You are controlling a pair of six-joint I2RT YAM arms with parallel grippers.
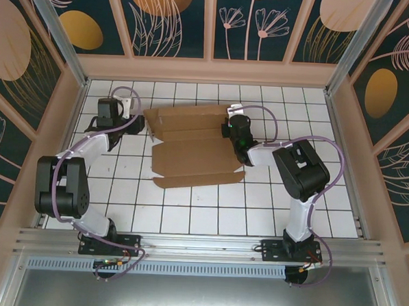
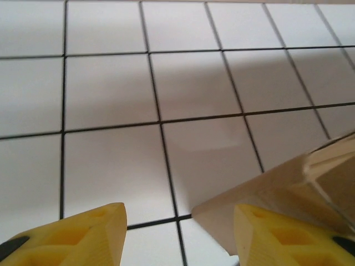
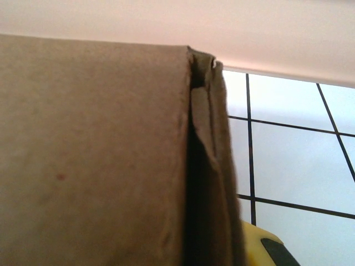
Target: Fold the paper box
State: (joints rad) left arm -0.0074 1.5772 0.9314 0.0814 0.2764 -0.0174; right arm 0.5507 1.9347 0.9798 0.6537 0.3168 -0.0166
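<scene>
White tiles: table [image 1: 188, 207] top with a black grid; soft shadows lie under the arms.
Room: dark teal walls [image 1: 170, 21] with pale plant drawings and orange ovals, in peach frames on the left, far and right sides.
Near edge: one metal rail [image 1: 199, 252], with both arm bases bolted to it.
Count: one paper box, two arms, two grippers.
Paper box [image 1: 194, 149]: brown cardboard in the far middle of the table. It is mostly opened out, with creased panels running side to side and a flap lying at its near edge.
Left arm [image 1: 62, 187]: reaches along the left side to the box's left edge.
Right arm [image 1: 299, 172]: reaches in from the right to the box's right edge.
Left gripper [image 1: 137, 124]: yellow fingers [image 2: 83, 241] are apart. A box corner pokes into the gap just beside the other finger; can't tell whether they touch.
Right gripper [image 1: 230, 130]: jaws are together, clamped on a doubled-up cardboard edge at the box's far right. One yellow finger [image 3: 260, 244] shows just beside the fold.
</scene>
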